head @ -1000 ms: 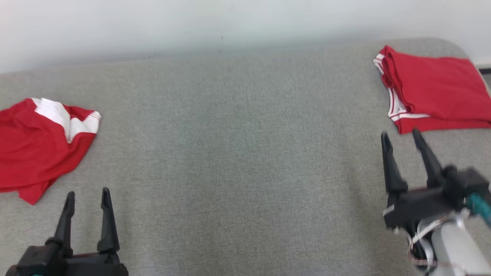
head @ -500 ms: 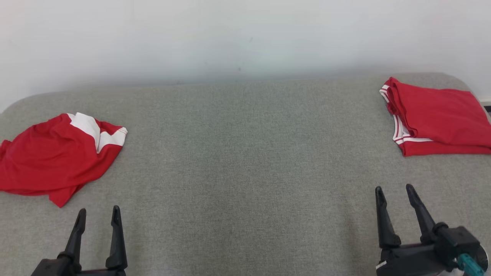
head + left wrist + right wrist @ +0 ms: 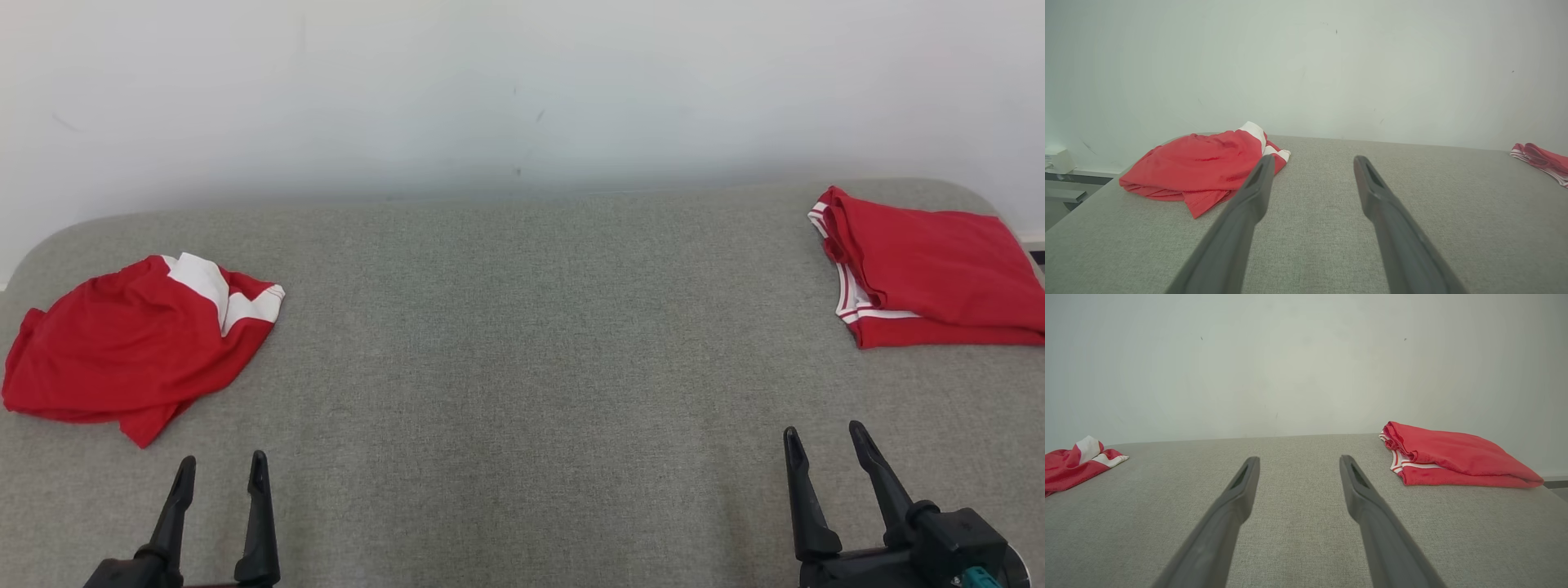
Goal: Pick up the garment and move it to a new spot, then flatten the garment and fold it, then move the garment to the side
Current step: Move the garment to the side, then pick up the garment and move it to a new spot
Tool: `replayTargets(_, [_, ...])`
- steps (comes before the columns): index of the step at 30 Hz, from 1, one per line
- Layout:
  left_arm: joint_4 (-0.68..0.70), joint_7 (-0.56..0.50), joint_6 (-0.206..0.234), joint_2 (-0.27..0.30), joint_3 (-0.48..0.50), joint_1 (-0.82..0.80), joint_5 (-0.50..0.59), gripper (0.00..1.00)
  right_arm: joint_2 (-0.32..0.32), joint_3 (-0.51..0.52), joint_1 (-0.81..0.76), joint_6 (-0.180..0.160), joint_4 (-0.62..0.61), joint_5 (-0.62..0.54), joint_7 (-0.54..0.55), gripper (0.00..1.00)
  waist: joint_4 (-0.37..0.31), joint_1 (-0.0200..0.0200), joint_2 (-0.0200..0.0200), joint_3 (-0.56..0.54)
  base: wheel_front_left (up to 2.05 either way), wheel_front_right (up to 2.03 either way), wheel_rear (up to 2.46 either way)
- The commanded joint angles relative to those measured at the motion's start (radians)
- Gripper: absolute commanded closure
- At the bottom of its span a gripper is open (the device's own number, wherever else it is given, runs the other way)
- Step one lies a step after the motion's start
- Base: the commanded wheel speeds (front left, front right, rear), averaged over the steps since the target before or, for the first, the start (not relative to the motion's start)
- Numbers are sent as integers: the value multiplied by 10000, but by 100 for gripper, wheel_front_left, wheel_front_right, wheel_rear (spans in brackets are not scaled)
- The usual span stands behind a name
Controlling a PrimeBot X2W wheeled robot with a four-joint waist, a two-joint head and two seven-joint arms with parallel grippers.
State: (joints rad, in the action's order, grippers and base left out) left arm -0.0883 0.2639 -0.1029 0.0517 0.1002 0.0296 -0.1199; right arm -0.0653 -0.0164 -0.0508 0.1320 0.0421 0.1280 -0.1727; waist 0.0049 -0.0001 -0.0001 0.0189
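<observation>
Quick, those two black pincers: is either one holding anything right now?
Left pincer: open, holding nothing.
Right pincer: open, holding nothing.

Place: plain test room or lab, by appearance. Grounds: grey fabric-covered table with rounded corners (image 3: 522,343), spread ahead of the left tool (image 3: 222,461); bare white wall (image 3: 522,82) directly beyond it; small white box (image 3: 1059,160) off the table, far left of the tool.

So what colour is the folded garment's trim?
Folded garment's trim: white with red stripes; best in right wrist view.
</observation>
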Motion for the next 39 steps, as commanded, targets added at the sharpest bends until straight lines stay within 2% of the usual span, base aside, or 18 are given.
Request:
replayTargets(1, [20, 3, 8, -6, 8, 103, 58, 0, 46, -6, -109, -29, -49, 31, 15, 0, 5, 1, 1, 12, 0, 0, 0])
replayTargets(11, [-49, 2, 16, 1, 28, 86, 44, 0, 77, 57, -179, -29, -56, -33, 121, 0, 106, 1, 1, 39, 0, 0, 0])
replayTargets(17, [-87, 2, 31, 105, 60, -143, 70, 0, 90, -14, -157, -29, 39, 68, 91, 0, 541, 1, 1, 64, 0, 0, 0])
replayTargets(39, [-438, 2, 238, 260, 405, -317, -219, 0, 9, -260, 105, -29, 514, 124, 2, 0, 3620, 1, 1, 357, 0, 0, 0])
